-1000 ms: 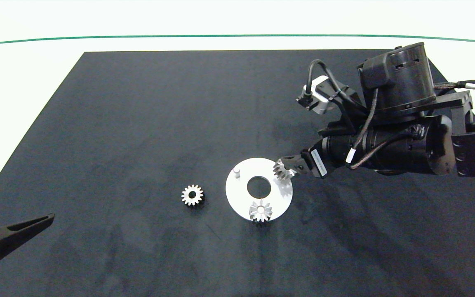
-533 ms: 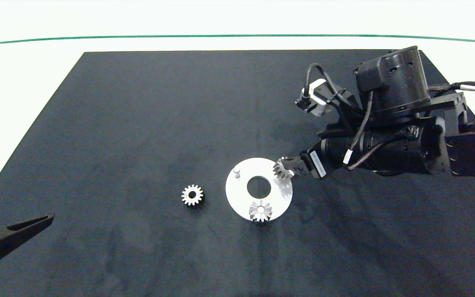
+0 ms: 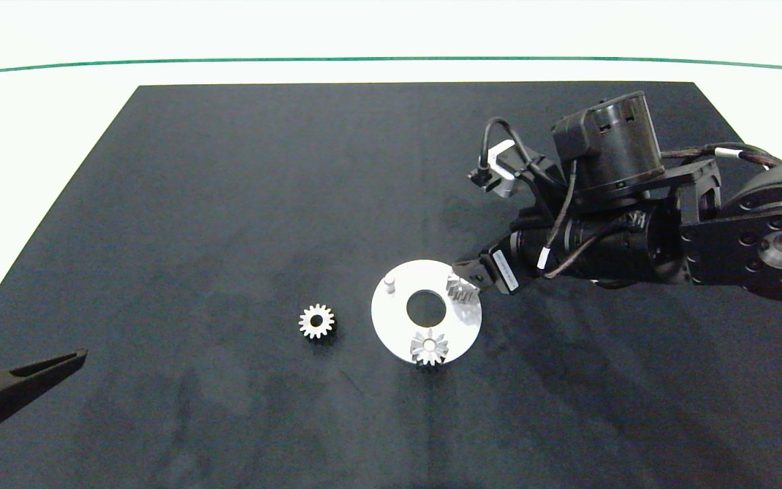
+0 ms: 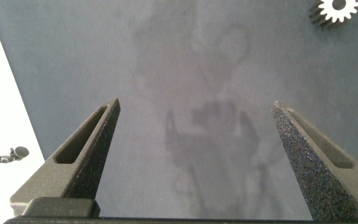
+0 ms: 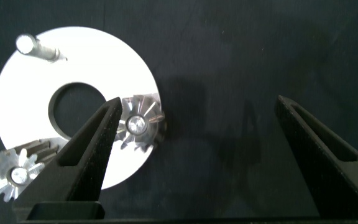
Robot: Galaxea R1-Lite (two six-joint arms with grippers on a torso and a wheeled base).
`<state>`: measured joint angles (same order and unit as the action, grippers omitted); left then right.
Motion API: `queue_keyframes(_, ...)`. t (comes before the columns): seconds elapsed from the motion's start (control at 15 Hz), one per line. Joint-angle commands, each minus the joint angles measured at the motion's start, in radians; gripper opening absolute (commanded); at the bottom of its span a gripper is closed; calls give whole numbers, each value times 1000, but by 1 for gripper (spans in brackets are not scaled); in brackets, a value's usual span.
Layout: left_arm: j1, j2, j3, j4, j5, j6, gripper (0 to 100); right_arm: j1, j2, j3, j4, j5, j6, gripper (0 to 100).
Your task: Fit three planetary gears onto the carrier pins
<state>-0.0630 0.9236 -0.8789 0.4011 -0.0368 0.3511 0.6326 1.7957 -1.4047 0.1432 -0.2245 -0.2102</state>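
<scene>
Now the right end effector (image 5: 197, 155) hangs spread wide over the white disc (image 3: 398, 333), gripping nothing. Two gears (image 3: 430, 347) (image 3: 461, 290) sit on pins; one pin (image 3: 390, 282) is bare. The third gear (image 3: 316, 321) lies on the desk (image 3: 228, 204). The left end effector (image 4: 194, 155) rests apart, far left.

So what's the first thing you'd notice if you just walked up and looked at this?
The flat white round disc in the middle of the dark mat, with two small silver-grey metal gears on its pegs and one peg bare. Just right of it, the big black right arm's gripper hangs open over the far-side gear. A third silver gear lies alone on the mat left of the disc, while the left gripper waits open at the mat's left edge.
</scene>
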Motion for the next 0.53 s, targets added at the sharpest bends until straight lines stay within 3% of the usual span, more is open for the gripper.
queue_keyframes(0.07, -1, 1, 0, 4, 0, 2, 100, -1, -33, -25, 10, -4, 2, 100)
queue_keyframes(0.27, -1, 3, 1, 4, 0, 2, 100, -51, -174, 73, 15, -3, 12, 100)
queue_keyframes(0.4, -3, 6, 1, 2, -2, 2, 100, -126, -297, 201, 9, 1, 22, 100)
queue_keyframes(0.53, -11, 40, 9, 1, -8, -1, 100, -261, -477, 386, 6, 11, 25, 100)
